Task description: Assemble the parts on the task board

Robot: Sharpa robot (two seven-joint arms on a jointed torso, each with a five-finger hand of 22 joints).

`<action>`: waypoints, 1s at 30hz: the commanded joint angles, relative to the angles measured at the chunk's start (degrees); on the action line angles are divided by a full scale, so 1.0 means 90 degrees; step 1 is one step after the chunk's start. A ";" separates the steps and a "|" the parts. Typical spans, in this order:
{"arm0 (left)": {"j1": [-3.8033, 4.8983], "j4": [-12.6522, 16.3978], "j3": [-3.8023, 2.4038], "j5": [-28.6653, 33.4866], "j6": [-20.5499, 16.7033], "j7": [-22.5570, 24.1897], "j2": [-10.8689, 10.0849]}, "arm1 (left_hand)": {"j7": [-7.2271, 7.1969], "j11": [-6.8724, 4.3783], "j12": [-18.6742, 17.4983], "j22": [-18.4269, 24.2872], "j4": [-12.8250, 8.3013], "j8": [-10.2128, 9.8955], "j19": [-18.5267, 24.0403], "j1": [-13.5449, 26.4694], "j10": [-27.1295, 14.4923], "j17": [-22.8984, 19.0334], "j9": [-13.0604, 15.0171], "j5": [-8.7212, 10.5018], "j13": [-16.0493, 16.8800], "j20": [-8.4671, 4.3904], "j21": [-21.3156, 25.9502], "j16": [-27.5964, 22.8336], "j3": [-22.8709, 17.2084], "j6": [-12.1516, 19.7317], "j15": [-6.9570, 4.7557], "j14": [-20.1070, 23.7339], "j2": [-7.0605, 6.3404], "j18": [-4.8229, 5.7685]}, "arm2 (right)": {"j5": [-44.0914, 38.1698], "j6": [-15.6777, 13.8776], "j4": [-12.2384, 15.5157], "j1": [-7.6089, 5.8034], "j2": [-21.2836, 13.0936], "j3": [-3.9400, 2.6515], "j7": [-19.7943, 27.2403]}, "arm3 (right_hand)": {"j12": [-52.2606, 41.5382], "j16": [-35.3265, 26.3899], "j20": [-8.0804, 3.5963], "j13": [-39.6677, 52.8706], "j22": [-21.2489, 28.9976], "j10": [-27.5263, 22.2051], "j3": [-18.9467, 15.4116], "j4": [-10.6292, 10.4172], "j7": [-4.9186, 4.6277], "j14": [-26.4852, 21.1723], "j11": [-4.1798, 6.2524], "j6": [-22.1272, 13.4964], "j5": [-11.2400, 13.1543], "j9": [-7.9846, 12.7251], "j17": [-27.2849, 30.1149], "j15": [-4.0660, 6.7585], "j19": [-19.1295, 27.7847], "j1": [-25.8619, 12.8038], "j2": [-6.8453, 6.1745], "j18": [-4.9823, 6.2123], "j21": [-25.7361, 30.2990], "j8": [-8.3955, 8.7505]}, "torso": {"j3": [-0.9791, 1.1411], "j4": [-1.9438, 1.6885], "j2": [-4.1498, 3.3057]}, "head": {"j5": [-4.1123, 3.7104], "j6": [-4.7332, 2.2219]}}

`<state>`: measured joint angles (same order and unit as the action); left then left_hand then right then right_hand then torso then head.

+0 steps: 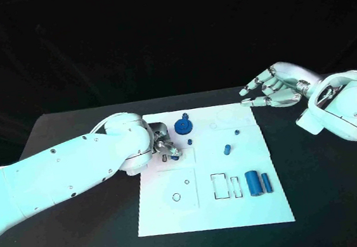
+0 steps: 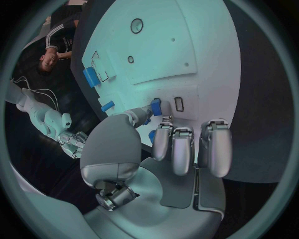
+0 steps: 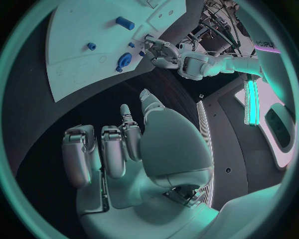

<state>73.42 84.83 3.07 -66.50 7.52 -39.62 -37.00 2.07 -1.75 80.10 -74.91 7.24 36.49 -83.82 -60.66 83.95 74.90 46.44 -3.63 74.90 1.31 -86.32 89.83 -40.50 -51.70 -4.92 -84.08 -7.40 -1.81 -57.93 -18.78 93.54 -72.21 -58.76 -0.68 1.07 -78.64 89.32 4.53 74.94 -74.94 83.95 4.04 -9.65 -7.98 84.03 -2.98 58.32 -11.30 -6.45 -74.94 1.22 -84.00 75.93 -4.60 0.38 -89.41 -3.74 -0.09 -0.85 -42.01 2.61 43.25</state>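
Observation:
The white task board (image 1: 214, 210) lies mid-table. My left hand (image 1: 165, 146) is low over its back left part, thumb and a finger pinching a small blue part (image 2: 151, 135). At the thumb tip, this short blue piece (image 2: 155, 106) is held above the board beside a rectangular slot (image 2: 179, 103). A round blue gear-like part (image 1: 185, 127) sits behind the hand. A blue peg (image 1: 227, 150) lies mid-board, and two blue blocks (image 1: 253, 183) lie front right. My right hand (image 1: 270, 89) hovers off the board's back right corner, fingers curled, holding nothing.
Outlined rectangular slots (image 1: 220, 186) and a small round hole (image 1: 176, 196) mark the board's front half. A tiny blue peg (image 1: 236, 132) stands near the back right. Black table (image 1: 87, 241) surrounds the board.

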 commanded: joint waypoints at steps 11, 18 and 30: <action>-0.0096 -0.0151 0.0077 0.0182 0.0382 -0.0849 0.0116 | -0.0067 -0.0071 -0.0049 -0.1011 0.0428 0.0039 -0.0399 0.0589 0.0039 0.1678 0.0034 0.0018 0.0607 -0.0048 -0.0044 0.0019 0.1026 -0.0213 -0.0065 -0.0658 0.0031 0.0051 | -0.0074 0.0109 0.0066 0.0003 -0.0016 0.0000 0.0009 | 0.0053 -0.0037 0.0058 0.0995 -0.1480 0.0065 -0.0039 -0.0003 -0.0008 0.0615 -0.0021 0.0010 -0.0021 -0.0007 -0.1476 -0.0027 -0.0559 0.0000 0.0014 0.0007 0.0054 -0.0024 | -0.0008 0.0002 -0.0003 | -0.0011 -0.0009; -0.0098 -0.0198 0.0078 0.0181 0.0399 -0.0859 0.0147 | -0.0072 -0.0076 -0.0046 -0.1019 0.0531 0.0051 -0.0400 0.0614 0.0040 0.1678 0.0046 0.0016 0.0609 -0.0054 -0.0046 0.0019 0.1348 -0.0211 -0.0071 -0.0658 0.0079 0.0052 | -0.0081 0.0107 0.0081 0.0003 -0.0021 0.0000 0.0010 | 0.0063 -0.0042 0.0058 0.0990 -0.1473 0.0060 -0.0046 -0.0006 -0.0009 0.0613 -0.0021 0.0009 -0.0022 -0.0007 -0.1466 -0.0027 -0.0554 -0.0006 0.0013 0.0009 0.0058 -0.0023 | -0.0006 -0.0002 0.0001 | -0.0022 -0.0005; -0.0109 -0.0198 0.0076 0.0181 0.0334 -0.0865 0.0113 | -0.0103 -0.0101 -0.0022 -0.1066 0.0902 0.0106 -0.0420 0.0771 0.0058 0.1678 0.0074 0.0011 0.0626 -0.0071 -0.0067 0.0019 0.1934 -0.0249 -0.0091 -0.0658 0.0092 0.0061 | -0.0082 0.0110 0.0083 0.0003 -0.0033 0.0000 0.0005 | 0.0071 -0.0053 0.0059 0.0985 -0.1453 0.0055 -0.0068 -0.0018 -0.0008 0.0608 -0.0022 0.0007 -0.0024 -0.0008 -0.1448 -0.0028 -0.0543 -0.0028 0.0011 0.0014 0.0071 -0.0022 | -0.0007 0.0000 0.0001 | -0.0015 -0.0001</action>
<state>73.38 83.03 3.10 -65.99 8.33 -39.61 -36.01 1.50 -2.16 79.85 -74.91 14.97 37.35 -84.04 -54.56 83.93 74.94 47.05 -3.75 74.95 1.10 -86.54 89.82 -23.85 -53.83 -5.32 -84.08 -6.50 -1.80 -58.07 -18.56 94.25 -72.22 -59.06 -0.68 1.04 -78.18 89.10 4.53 74.95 -74.91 83.95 3.81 -9.88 -7.98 84.03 -2.99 58.32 -11.30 -6.42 -74.92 1.22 -84.00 75.93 -4.60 0.38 -88.97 -3.74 -0.15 -0.86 -41.99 2.46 43.24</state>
